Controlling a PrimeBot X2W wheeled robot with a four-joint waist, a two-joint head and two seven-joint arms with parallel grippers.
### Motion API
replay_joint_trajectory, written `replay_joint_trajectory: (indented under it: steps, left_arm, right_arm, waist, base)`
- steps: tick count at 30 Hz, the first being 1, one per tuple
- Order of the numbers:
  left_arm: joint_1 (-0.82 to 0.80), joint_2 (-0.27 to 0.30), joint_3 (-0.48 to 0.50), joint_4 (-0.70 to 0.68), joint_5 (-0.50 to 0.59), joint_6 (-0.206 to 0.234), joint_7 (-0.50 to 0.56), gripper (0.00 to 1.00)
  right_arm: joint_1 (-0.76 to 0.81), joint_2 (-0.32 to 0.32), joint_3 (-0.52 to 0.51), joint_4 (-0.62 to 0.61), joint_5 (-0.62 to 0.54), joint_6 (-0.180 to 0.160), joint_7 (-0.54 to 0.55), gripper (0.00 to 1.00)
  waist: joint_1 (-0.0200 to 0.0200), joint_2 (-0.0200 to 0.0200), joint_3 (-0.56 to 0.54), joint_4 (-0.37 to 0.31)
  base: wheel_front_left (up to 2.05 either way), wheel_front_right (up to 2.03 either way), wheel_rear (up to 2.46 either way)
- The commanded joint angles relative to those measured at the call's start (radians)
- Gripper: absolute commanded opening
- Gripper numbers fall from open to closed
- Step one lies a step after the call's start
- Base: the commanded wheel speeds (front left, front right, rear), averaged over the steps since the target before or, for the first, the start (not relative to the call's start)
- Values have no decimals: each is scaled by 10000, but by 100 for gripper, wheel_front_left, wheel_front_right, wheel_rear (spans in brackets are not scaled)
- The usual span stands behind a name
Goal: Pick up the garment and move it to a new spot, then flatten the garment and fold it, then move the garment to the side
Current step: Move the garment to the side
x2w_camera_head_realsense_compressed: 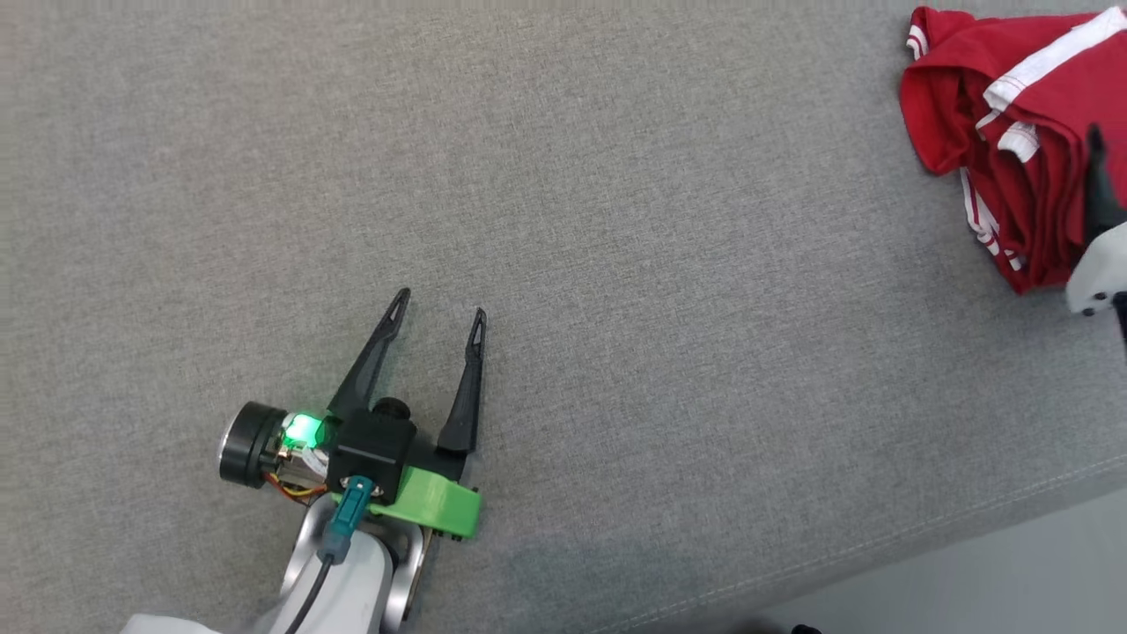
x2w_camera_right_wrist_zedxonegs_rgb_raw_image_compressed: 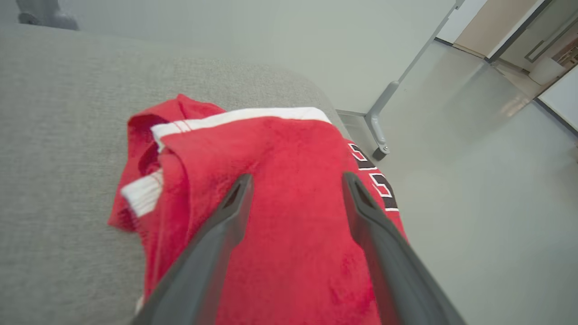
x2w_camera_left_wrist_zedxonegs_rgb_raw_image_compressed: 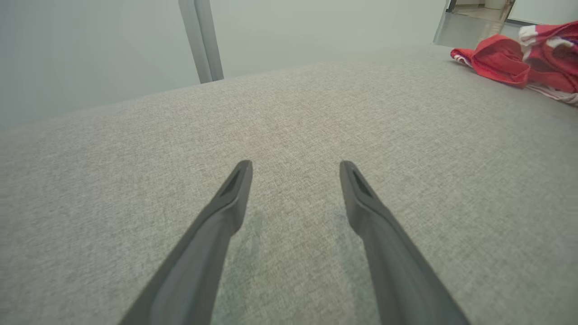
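Note:
The garment is a red jersey with white trim, folded into a layered bundle at the far right of the grey fabric surface. It also lies at the upper right of the left wrist view, as the red bundle. My right gripper hovers open just above the jersey, its fingers spread over the red cloth with nothing between them. In the head view one dark finger of it pokes in at the right edge. My left gripper is open low over bare fabric, far to the jersey's left.
The grey surface's front edge runs diagonally at the lower right, with pale floor beyond. A grey metal leg stands on the floor past the jersey. A grey post rises behind the surface.

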Motion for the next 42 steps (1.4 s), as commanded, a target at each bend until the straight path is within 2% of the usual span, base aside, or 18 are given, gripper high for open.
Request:
replay_joint_trajectory:
  steps: [1, 7, 15, 26, 29, 33, 38, 42]
  left_arm:
    - [194, -80, 20, -16, -124, 69, 11, 100]
    - [762, -361, 229, -81, -648, 259, 9, 100]
    - [1679, -515, 684, -357, -1234, 534, 9, 100]
    - [2889, -534, 1169, -1146, -1640, 987, 9, 100]
    - [3164, -534, 1264, -1389, -1605, 1045, 9, 100]
    - [3678, -535, 1455, -1750, -1505, 861, 9, 100]
    - [4237, -536, 1786, -1884, -1354, 679, 9, 100]
    - [4472, -536, 1953, -1867, -1370, 699, 9, 100]
  right_arm:
    - [384, 178, -71, -412, 100, -15, -31, 100]
    - [1954, 1305, 289, -2286, 419, -15, -30, 100]
    - [3709, 2396, 994, -4295, 784, -15, -30, 100]
    - [6496, 3498, 679, -7690, -582, -15, -30, 100]
    - [7225, 3743, 480, -8077, -947, -15, -30, 100]
    - [7905, 4006, 243, -8042, -1070, -15, -30, 100]
    - [8356, 4138, 158, -7896, -1169, -15, -30, 100]
    - [8533, 4184, 141, -7920, -1225, -15, -30, 100]
  waist:
    - [-1, 0, -615, 173]
    - [-1, 0, -1595, 550]
    - [-1, 0, -2806, 1207]
    - [-1, 0, -4225, 1782]
    - [-1, 0, -4499, 1885]
    - [-1, 0, -4778, 1866]
    - [-1, 0, -5083, 1782]
    - [-1, 0, -5216, 1737]
  base:
    - [0, 0, 0]
    - [0, 0, 0]
    - [0, 0, 0]
    - [0, 0, 0]
    - [0, 0, 0]
    - [0, 0, 0]
    - [0, 0, 0]
    - [0, 0, 0]
